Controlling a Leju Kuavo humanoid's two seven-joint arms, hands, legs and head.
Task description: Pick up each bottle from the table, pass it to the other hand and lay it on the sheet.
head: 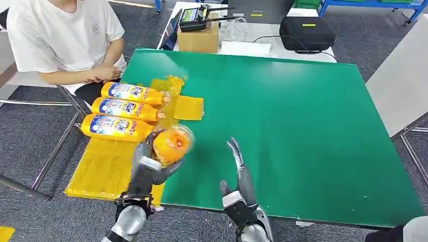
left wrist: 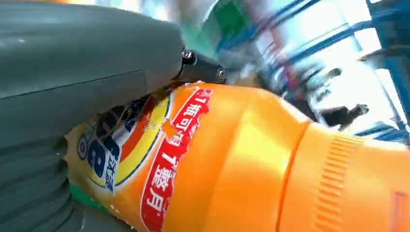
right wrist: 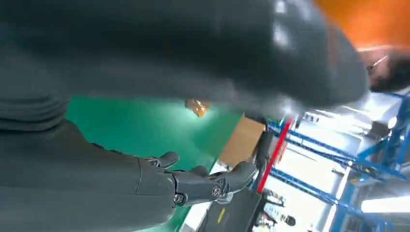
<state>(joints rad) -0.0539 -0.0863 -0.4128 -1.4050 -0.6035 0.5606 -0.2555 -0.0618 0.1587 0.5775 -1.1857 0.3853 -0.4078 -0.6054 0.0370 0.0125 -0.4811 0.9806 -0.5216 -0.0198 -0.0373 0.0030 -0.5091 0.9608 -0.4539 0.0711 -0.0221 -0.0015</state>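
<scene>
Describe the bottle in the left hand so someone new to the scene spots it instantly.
Start at the green table and go to its near-left edge, where the yellow sheet hangs over. Just right of the three orange bottles lying on that sheet, the left hand grips a fourth orange bottle. It alone is lifted off the surface, one end facing the camera.

A seated person [head: 60,38] faces the green table.
</scene>
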